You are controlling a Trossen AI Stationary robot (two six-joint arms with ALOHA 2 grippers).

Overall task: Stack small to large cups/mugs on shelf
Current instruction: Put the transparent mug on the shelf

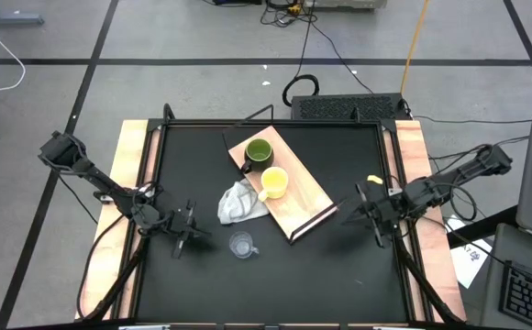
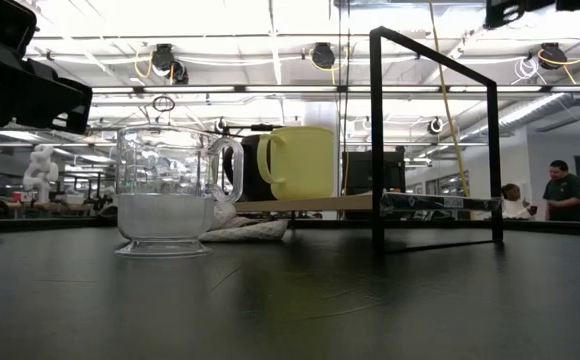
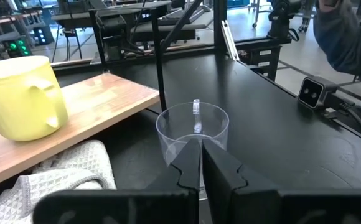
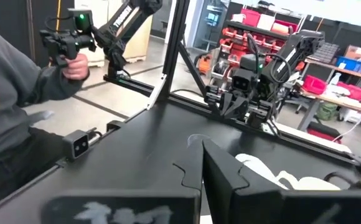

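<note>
The shelf (image 1: 304, 200) lies slanted in the middle of the table. On it stand a dark green mug (image 1: 259, 152) and a yellow mug (image 1: 274, 182), both upright on their bases. The clear glass cup (image 1: 241, 245) stands upright on the black tabletop, nearer than the shelf. My left gripper (image 3: 200, 155) is shut and hovers just left of the glass cup (image 3: 193, 130), pointing at it with a gap between them. My right gripper (image 4: 200, 149) is shut, above the table's right side beside the shelf's right corner, and holds nothing.
A crumpled white cloth (image 1: 238, 203) lies on the table against the shelf's near left edge, between the yellow mug and the glass cup. The shelf's dark metal frame (image 2: 375, 140) stands upright. A small camera (image 3: 314, 93) sits at the table's near edge. A person's sleeve (image 4: 6, 106) shows beyond it.
</note>
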